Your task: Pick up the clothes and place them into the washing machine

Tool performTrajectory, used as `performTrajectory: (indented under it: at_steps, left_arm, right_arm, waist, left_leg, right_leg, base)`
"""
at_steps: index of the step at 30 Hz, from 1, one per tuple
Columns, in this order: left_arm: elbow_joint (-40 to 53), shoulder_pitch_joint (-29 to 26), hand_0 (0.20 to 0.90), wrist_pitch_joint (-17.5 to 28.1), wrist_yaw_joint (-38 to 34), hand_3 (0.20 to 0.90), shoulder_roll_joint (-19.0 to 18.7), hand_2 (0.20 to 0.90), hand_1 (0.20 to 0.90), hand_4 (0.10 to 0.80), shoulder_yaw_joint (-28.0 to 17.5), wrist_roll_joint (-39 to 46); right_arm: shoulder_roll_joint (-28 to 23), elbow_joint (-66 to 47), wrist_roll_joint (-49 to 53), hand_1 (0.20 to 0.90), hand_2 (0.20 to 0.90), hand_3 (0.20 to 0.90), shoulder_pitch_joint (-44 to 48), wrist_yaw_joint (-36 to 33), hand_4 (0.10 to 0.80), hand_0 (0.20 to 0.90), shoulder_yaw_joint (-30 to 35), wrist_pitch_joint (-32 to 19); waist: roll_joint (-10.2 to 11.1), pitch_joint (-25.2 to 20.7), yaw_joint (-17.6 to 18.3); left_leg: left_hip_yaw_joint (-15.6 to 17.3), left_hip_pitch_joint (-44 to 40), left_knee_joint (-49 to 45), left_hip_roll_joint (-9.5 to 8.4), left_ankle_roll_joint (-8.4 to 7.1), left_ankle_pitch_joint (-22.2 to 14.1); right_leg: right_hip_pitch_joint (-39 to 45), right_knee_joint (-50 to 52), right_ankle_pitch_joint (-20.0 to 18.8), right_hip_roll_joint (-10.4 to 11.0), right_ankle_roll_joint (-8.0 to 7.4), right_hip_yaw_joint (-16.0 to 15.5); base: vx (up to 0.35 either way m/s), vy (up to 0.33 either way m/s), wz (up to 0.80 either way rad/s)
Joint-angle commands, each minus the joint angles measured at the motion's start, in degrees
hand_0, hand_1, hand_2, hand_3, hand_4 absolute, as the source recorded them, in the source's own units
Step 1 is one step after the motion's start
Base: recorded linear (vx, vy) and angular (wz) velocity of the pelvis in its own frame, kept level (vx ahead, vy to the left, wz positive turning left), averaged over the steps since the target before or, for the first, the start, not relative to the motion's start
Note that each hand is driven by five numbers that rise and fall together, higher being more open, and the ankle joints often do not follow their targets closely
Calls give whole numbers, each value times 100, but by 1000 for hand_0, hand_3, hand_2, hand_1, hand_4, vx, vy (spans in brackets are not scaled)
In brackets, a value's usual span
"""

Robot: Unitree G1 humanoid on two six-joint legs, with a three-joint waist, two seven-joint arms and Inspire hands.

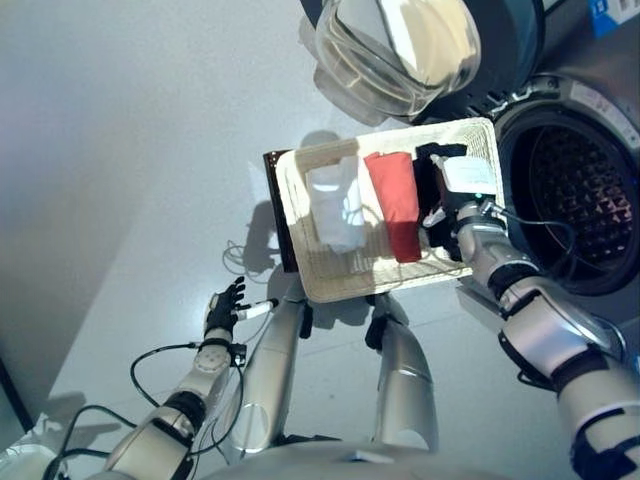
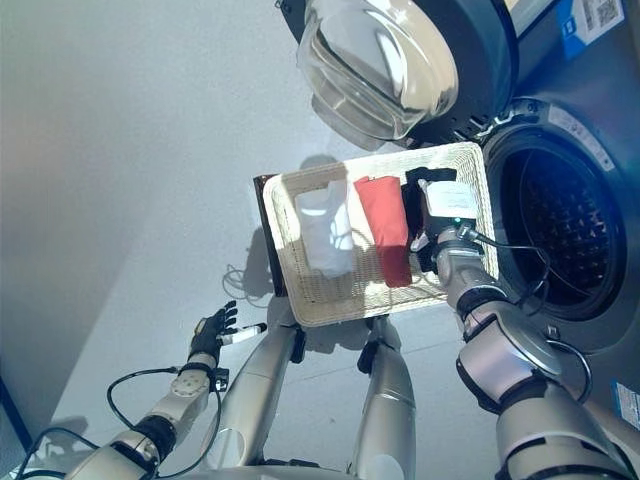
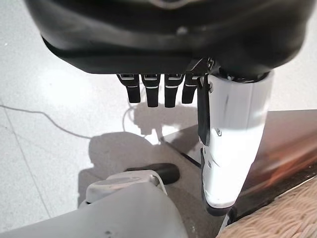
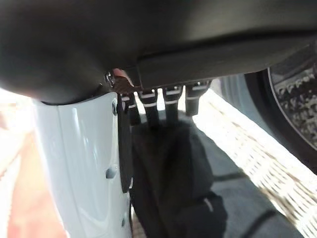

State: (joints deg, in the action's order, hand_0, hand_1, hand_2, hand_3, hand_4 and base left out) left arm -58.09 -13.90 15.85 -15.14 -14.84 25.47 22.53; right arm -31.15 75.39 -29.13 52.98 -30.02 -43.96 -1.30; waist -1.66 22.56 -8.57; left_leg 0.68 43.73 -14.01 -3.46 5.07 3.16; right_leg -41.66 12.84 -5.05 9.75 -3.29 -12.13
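A woven basket [image 1: 322, 288] stands in front of me and holds a white garment [image 1: 335, 210], a red garment [image 1: 395, 200] and a black garment [image 1: 432, 160] side by side. My right hand [image 1: 462, 200] hovers over the black garment at the basket's right end. In the right wrist view its fingers [image 4: 168, 101] point straight down at the black cloth [image 4: 168, 183], beside the white-covered thumb [image 4: 84, 173], and nothing is gripped. My left hand [image 1: 222, 310] hangs low at the left over the floor, with its fingers [image 3: 148, 91] straight and empty.
The washing machine's drum opening [image 1: 580, 190] gapes just right of the basket. Its round glass door [image 1: 400, 50] is swung open above the basket's far side. A dark board [image 1: 275, 210] under the basket juts out on the left. Pale floor [image 1: 120, 150] spreads to the left.
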Motion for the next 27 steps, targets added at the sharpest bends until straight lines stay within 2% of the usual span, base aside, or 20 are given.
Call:
performTrajectory:
  at_steps: [1, 14, 18, 27]
  left_arm:
    - [184, 214, 900, 237, -168, 900, -161, 900, 900, 800, -74, 92]
    - [406, 236, 900, 230, -118, 900, -171, 900, 900, 800, -3, 224]
    - [467, 175, 900, 211, -109, 900, -165, 900, 900, 800, 15, 305]
    - [775, 283, 900, 221, -150, 900, -255, 900, 900, 800, -115, 568]
  right_arm:
    - [-657, 94, -177, 900, 900, 900, 555, -408, 800, 900, -267, 229]
    - [-888, 277, -407, 900, 900, 900, 951, -394, 800, 900, -438, 410]
    - [-1031, 325, -472, 900, 900, 900, 1237, -379, 800, 900, -573, 447]
    - [-1505, 366, -401, 900, 900, 900, 1694, -388, 800, 900, -839, 469]
  waist:
    - [-190, -8, -76]
    - [-380, 72, -96]
    - [-453, 143, -81]
    - [-646, 252, -59]
  left_leg:
    - [-155, 158, -637, 7, -686, -567]
    - [-174, 480, -736, 26, -697, -502]
    - [-177, 859, -957, 34, -700, -525]
    - [-199, 1971, -2242, 27, -618, -959]
  right_leg:
    - [204, 377, 415, -90, -70, 78]
    - [-235, 698, 507, -70, -16, 124]
    - [-613, 1031, 630, -57, 15, 126]
    - [-1789, 2592, 1212, 47, 166, 260]
  base:
    - [-15, 0, -4]
    - [0, 0, 0]
    - [-30, -26, 6]
    - [-29, -4, 7]
